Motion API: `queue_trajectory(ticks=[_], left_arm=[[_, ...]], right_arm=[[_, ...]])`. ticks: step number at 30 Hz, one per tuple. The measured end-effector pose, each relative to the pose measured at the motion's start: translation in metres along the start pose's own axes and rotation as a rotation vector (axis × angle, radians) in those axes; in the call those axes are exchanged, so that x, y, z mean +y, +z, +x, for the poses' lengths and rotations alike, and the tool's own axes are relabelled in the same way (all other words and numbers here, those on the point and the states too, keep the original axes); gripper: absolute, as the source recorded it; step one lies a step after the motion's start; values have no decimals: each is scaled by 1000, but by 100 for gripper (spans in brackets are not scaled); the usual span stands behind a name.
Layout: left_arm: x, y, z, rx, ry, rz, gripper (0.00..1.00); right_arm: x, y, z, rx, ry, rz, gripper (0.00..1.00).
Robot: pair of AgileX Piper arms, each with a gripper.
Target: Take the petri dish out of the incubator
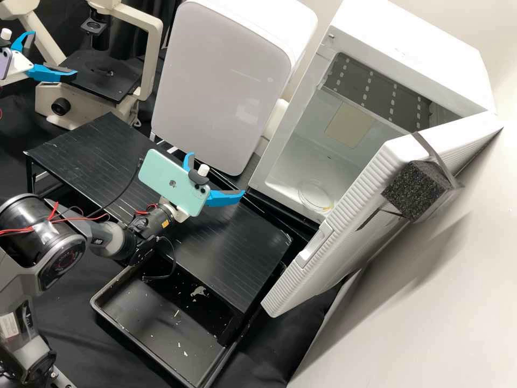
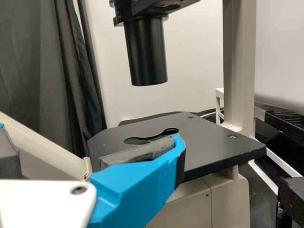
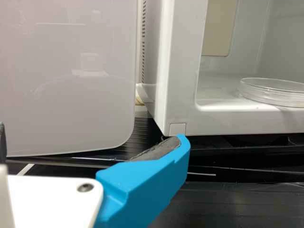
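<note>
On the black bench (image 1: pixel 75 328), a shallow black tray (image 1: pixel 153 323) with pale scraps scattered in it is placed nearest. It is partly overhung by a low, slatted black stand (image 1: pixel 231 258). Above the stand, the right tool (image 1: pixel 216 174) is held with its two blue fingers spread wide and nothing gripped; a pale green phone (image 1: pixel 161 175) is mounted behind them. Beyond, the white incubator (image 1: pixel 285 134) is opened at the front, and a black foam block (image 1: pixel 414 188) is strapped to its swung-out door (image 1: pixel 344 231). The clear petri dish (image 3: pixel 270 91) is laid flat on the incubator floor, inside the opening and well apart from the right tool. Beside the incubator, a rounded white cabinet (image 1: pixel 215 81) is stood upright. The left tool (image 1: pixel 54 53) is likewise spread wide with nothing gripped, and is held near the stage (image 2: pixel 209 142) of the beige microscope (image 1: pixel 151 59).
</note>
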Motion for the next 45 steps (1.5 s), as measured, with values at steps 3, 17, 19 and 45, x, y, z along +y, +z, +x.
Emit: queue_trajectory(ticks=[3, 17, 19, 45], left_arm=[[0, 0, 0, 0, 0, 0, 100], [0, 0, 0, 0, 0, 0, 100], [0, 0, 0, 0, 0, 0, 100], [0, 0, 0, 0, 0, 0, 100]], right_arm=[[0, 0, 0, 0, 0, 0, 100], [14, 21, -27, 12, 58, 17, 100], [22, 29, -36, 22, 93, 34, 100], [112, 91, 22, -64, 334, 50, 100]])
